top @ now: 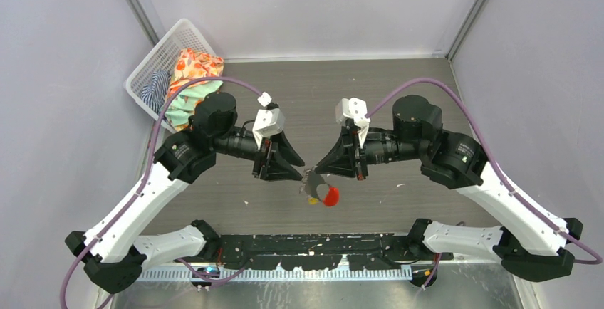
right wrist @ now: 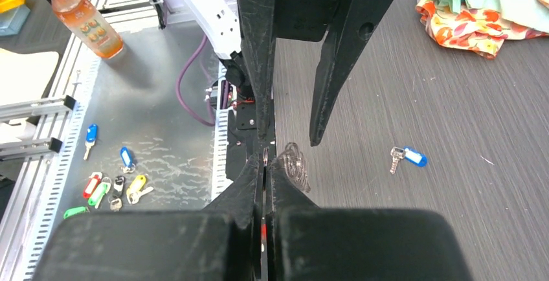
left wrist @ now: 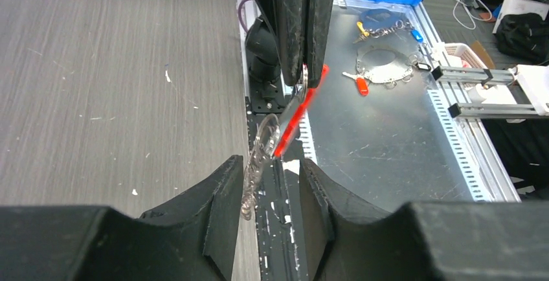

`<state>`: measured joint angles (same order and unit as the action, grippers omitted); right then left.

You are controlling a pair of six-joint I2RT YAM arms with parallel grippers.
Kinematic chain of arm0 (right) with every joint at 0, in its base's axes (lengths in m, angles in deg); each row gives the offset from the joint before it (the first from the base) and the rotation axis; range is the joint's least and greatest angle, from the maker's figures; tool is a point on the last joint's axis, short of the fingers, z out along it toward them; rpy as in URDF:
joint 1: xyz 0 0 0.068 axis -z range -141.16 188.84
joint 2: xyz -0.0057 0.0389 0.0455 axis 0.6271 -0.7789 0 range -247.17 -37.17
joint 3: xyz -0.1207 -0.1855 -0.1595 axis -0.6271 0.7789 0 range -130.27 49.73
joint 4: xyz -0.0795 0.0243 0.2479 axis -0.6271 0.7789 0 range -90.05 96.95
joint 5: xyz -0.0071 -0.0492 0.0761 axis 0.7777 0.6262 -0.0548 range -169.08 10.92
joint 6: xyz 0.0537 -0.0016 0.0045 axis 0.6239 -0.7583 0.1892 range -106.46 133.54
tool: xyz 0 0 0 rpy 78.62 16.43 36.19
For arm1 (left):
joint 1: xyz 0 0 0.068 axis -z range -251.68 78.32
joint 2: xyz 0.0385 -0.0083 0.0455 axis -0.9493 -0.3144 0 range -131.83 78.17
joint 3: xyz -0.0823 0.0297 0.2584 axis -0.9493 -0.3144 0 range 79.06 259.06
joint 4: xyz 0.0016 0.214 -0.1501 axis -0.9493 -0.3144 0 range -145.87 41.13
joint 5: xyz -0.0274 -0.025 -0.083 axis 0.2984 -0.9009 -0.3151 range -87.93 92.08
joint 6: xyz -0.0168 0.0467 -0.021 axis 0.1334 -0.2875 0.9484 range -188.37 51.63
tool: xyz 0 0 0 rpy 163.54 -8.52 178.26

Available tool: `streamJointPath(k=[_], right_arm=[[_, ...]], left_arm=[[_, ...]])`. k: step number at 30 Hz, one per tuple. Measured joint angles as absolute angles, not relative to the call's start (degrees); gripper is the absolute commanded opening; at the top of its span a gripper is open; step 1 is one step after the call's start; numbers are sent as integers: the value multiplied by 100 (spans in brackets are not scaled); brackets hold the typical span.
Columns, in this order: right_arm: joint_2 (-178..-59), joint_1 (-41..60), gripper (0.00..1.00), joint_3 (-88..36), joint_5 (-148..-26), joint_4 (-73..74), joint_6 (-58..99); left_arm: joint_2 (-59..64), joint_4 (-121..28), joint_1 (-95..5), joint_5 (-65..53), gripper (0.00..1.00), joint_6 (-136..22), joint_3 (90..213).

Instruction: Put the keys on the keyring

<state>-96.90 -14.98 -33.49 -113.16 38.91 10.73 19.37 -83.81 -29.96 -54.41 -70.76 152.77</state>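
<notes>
The job looks roughly half done at best. The keyring is off the table, held up between the two arms just to the 6 o'clock side of the overhead view's centre. Its red oval tag dangles at 5 o'clock of the ring. A yellow-headed key hangs directly below the cluster, but whether it is threaded on or merely resting against it is too small to tell. The blue-headed key lies flat on the wood-grain surface, at 3 o'clock of the right fingertips in the right wrist view. It is well apart from the ring, so it has yet to be picked up and fed on.

Both forearms run level and point inward, nose to nose over the middle of the table. The right gripper has its fingers pressed together on the ring's edge and carries the cluster. The left gripper is spread. In its wrist view the chain hangs against one inner finger face with a plain gap beside it, so I judge that it grips nothing.
</notes>
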Motion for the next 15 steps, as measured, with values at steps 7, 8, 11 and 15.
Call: streamJointPath(k=[7, 8, 11, 15], right_arm=[[-9469, -1498, 1, -2639, -11312, 3122, 1432], [-9427, -1498, 1, -2507, -11297, 2973, 1495], [-9235, -1498, 1, -2062, -11211, 2451, 1666], [-8936, -1498, 1, -1524, -11074, 1699, 1895]], left_arm=[[1930, -7596, -3014, -5457, 29, -6447, 15061], [1924, -7500, -3014, -5461, 29, -6353, 15044], [1904, -7292, -3014, -5557, 25, -6088, 15037], [1908, -7159, -3014, -5669, 21, -5964, 15017]])
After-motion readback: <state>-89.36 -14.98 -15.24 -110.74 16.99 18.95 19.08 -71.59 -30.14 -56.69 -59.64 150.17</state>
